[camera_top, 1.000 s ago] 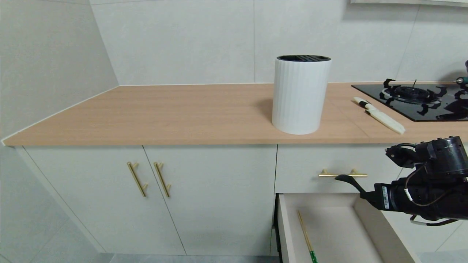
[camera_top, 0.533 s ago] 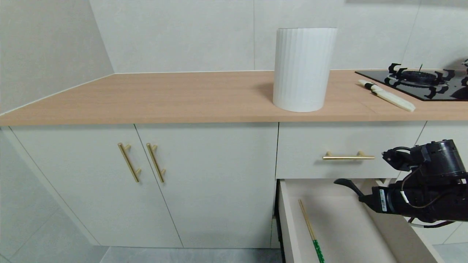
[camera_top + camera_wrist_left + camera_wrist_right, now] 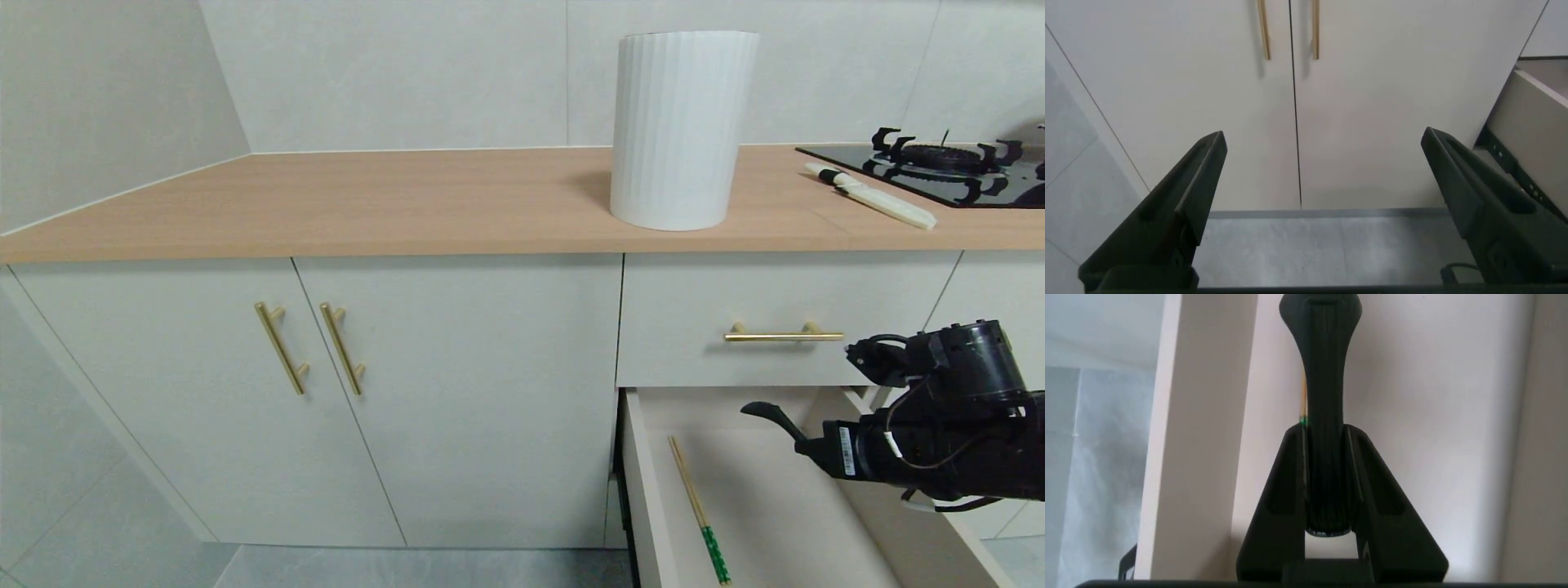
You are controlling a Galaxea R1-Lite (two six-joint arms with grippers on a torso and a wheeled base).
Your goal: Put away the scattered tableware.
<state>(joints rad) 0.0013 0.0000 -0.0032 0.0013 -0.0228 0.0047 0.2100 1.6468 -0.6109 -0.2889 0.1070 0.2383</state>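
The right claw (image 3: 820,451) is clamped on a black utensil (image 3: 771,415) and holds it over the open drawer (image 3: 639,490), near the drawer's right wall. 1 pair of green-tipped chopsticks (image 3: 699,518) lies inside, along the left wall. The left claw (image 3: 1323,143) has its jaws spread wide and faces 2 cabinet doors (image 3: 1388,106). On the counter (image 3: 367,204), a white ribbed holder (image 3: 682,131) stands near the front edge. A cream knife (image 3: 872,206) lies between the holder and the hob (image 3: 939,163).
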